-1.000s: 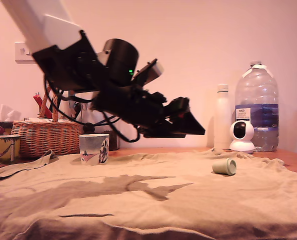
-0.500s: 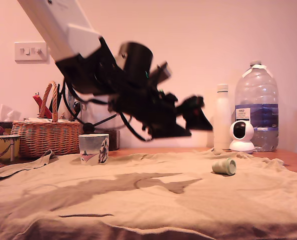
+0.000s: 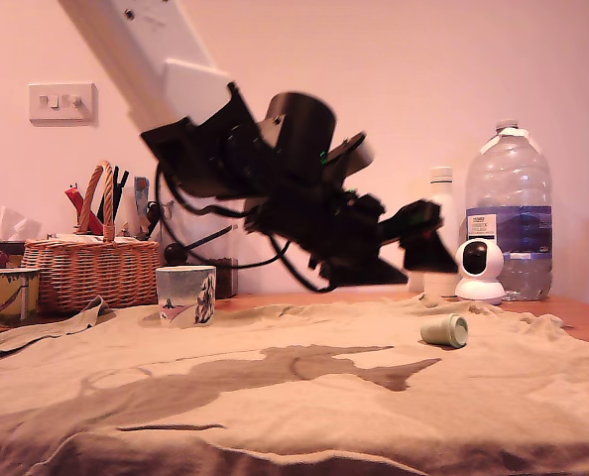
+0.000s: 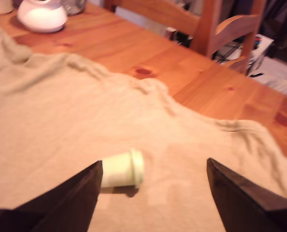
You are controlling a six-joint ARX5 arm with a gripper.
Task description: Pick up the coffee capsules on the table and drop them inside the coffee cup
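Observation:
One pale green coffee capsule (image 3: 444, 330) lies on its side on the tan cloth, at the exterior view's right. The wrist view shows this capsule (image 4: 121, 169) close to one dark finger (image 4: 80, 195), partly inside the gap between the jaws. My gripper (image 3: 431, 248) hangs in the air above and slightly left of the capsule in the exterior view, blurred by motion. In the wrist view the gripper (image 4: 154, 164) is open and holds nothing. The coffee cup (image 3: 186, 295), whitish with blue and dark print, stands upright at the exterior view's left, far from the gripper.
A tan cloth (image 3: 294, 397) covers the wooden table (image 4: 148, 53). A wicker basket (image 3: 91, 270) and a patterned mug (image 3: 5, 294) stand at the far left. A white bottle (image 3: 440, 233), a white camera (image 3: 480, 271) and a large water bottle (image 3: 510, 213) stand behind the capsule. A wooden chair (image 4: 216, 26) stands beyond the table.
The arm has swung toward the exterior view's right, away from above the cup and toward the green capsule. The capsule and cup have not moved.

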